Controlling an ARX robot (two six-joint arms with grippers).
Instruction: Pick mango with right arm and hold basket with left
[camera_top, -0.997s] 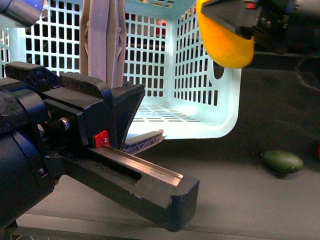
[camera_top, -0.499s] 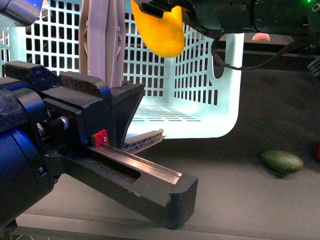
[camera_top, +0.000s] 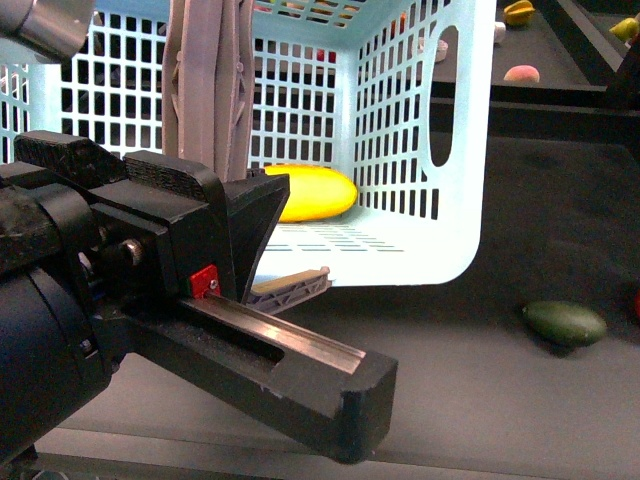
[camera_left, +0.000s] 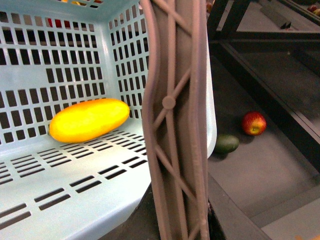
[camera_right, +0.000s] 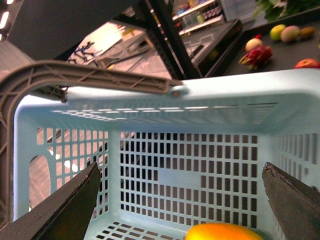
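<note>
Yellow mango (camera_top: 305, 193) lies in the blue basket (camera_top: 455, 230) below the right gripper (camera_right: 181, 166), its jaws apart and empty; left gripper (camera_top: 285, 335) beside the handle (camera_top: 205, 90), grip unclear; placing seems done, next lift right arm clear.

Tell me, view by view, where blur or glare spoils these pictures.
Front view: the left gripper, at the lens, is soft, with a glint on its metal edge. Left wrist view: the basket handle is a blurred band; the mango is clearer. Right wrist view: the right gripper has blurred fingers and the background is washed out.
</note>
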